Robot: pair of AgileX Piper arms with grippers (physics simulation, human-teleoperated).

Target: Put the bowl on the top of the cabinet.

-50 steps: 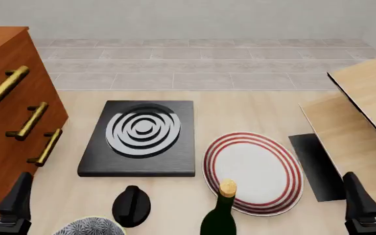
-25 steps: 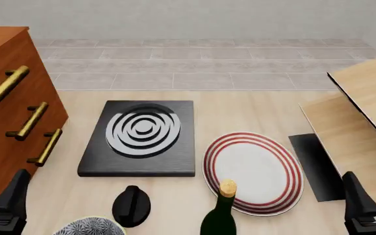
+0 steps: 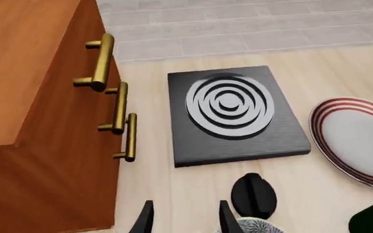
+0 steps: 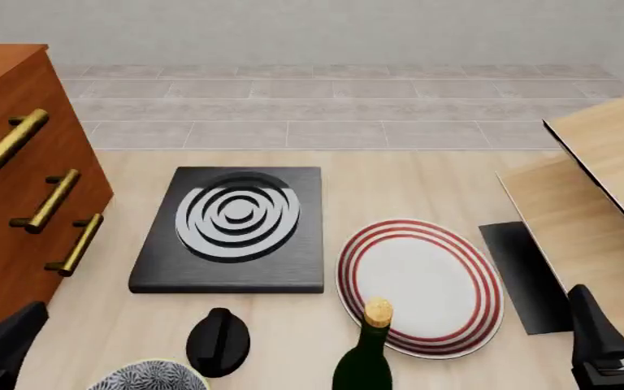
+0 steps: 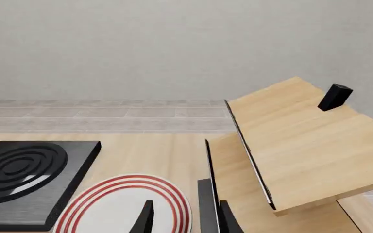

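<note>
Your bowl (image 4: 147, 376) is sitting at the near edge of the table (image 4: 399, 191), toward the left corner — only its patterned top is peeking into the front view. The cabinet (image 4: 14, 203) is standing along the left edge, its three brass handles (image 4: 46, 200) facing the middle of the table, and its top is carrying nothing that you can see.

Your left pincer (image 3: 182, 221) is hanging with its fingers parted and nothing between them, just beside the bowl on the cabinet's side, not touching it. Your right pincer (image 5: 185, 217) is also spread and holding nothing, over the near right part of the table, between the red-ringed plate (image 4: 421, 287) and the pale wood boards (image 4: 594, 195).

A black knob (image 4: 218, 341) is lying just beyond the bowl, the black burner slab (image 4: 234, 230) farther out, and a green bottle (image 4: 366, 353) is standing at the near edge against the plate's rim.
</note>
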